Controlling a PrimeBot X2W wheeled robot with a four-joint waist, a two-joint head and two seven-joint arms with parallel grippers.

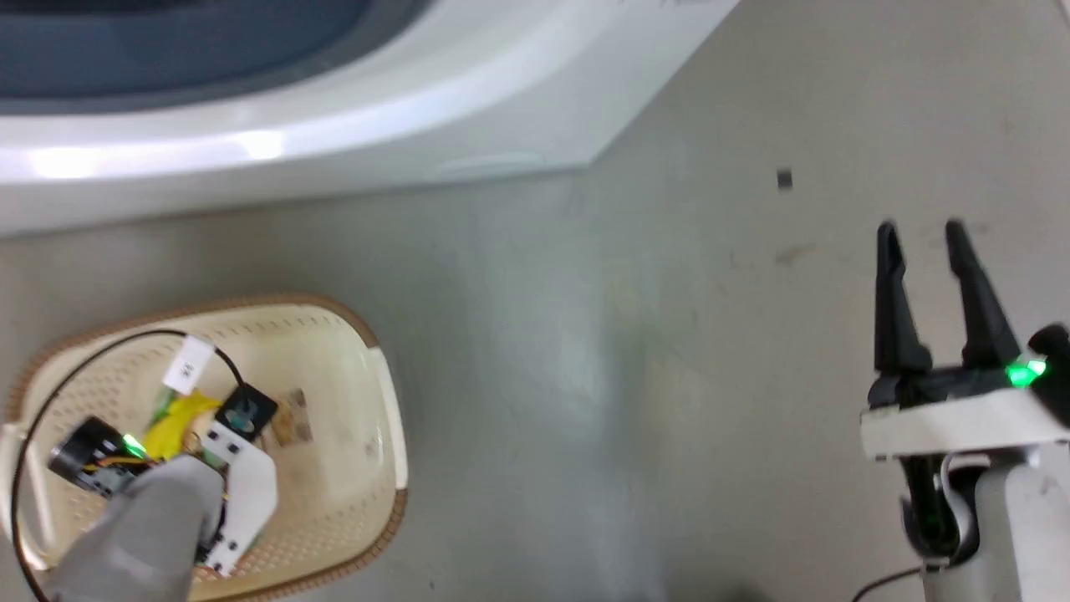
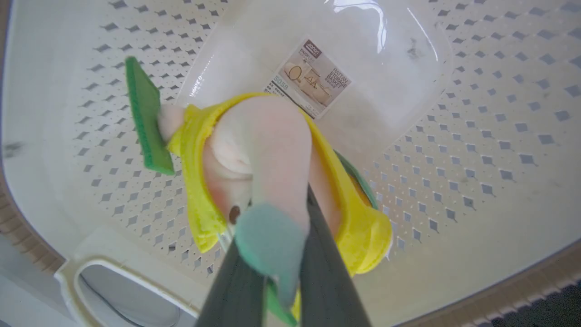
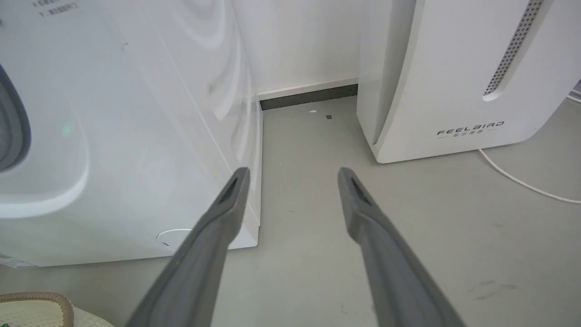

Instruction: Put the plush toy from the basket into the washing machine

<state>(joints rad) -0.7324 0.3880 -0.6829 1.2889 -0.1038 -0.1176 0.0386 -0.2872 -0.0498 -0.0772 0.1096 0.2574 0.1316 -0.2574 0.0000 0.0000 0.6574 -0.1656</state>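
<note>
The plush toy (image 2: 254, 145), pale peach with a yellow top and green trim, hangs a little above the floor of the cream perforated basket (image 2: 454, 159). My left gripper (image 2: 281, 202) is shut on it, one peach limb with a teal end pinched between the dark fingers (image 2: 329, 277). From the head camera the toy (image 1: 175, 422) is a yellow patch under my left wrist, inside the basket (image 1: 359, 334) at the lower left. The white washing machine (image 1: 334, 142) stands just beyond the basket. My right gripper (image 1: 919, 242) hovers open over the floor, holding nothing.
A paper label (image 2: 313, 77) lies on the basket floor. In the right wrist view the washing machine (image 3: 136, 136) is on the left, and a white FEELBIRD appliance (image 3: 454, 91) with a white cable (image 3: 522, 181) is on the right, with grey floor between them.
</note>
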